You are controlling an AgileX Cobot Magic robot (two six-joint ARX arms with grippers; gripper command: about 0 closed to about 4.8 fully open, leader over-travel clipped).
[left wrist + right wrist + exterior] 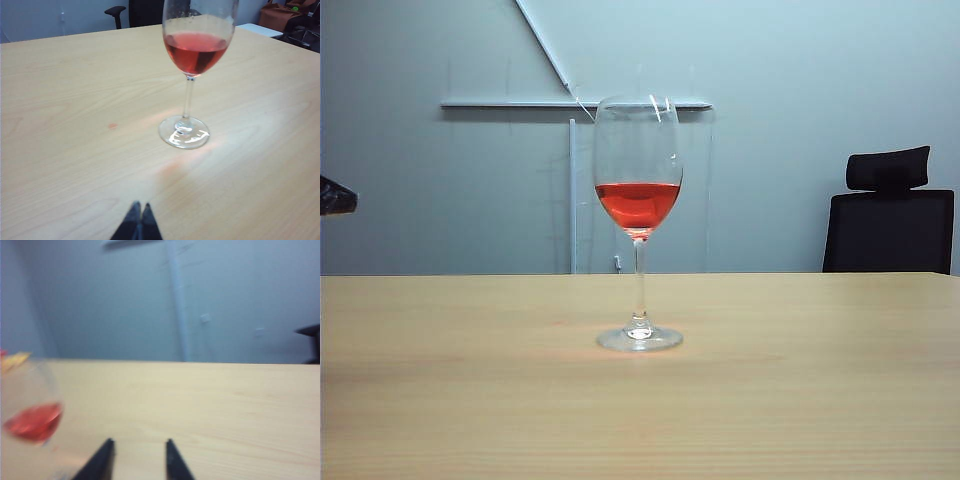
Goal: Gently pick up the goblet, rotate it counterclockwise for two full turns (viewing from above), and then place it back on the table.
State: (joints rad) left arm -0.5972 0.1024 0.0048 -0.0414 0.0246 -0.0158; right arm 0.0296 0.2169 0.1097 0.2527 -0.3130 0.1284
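The goblet [638, 225] stands upright in the middle of the pale wood table [440, 400], its lower bowl red with liquid. Only the tip of my left gripper shows in the exterior view. In the left wrist view the goblet [192, 75] stands ahead, well apart from my left gripper [139, 205], whose dark tips are pressed together and hold nothing. The right wrist view is blurred; the goblet's bowl [32, 417] sits off to one side of my right gripper [138, 442], which stands open over bare table with nothing between its fingers.
A black office chair [888, 215] stands behind the table's far right edge. The dark tip of my left gripper juts in at the left border of the exterior view. A grey wall with a vertical pipe [572, 195] lies behind.
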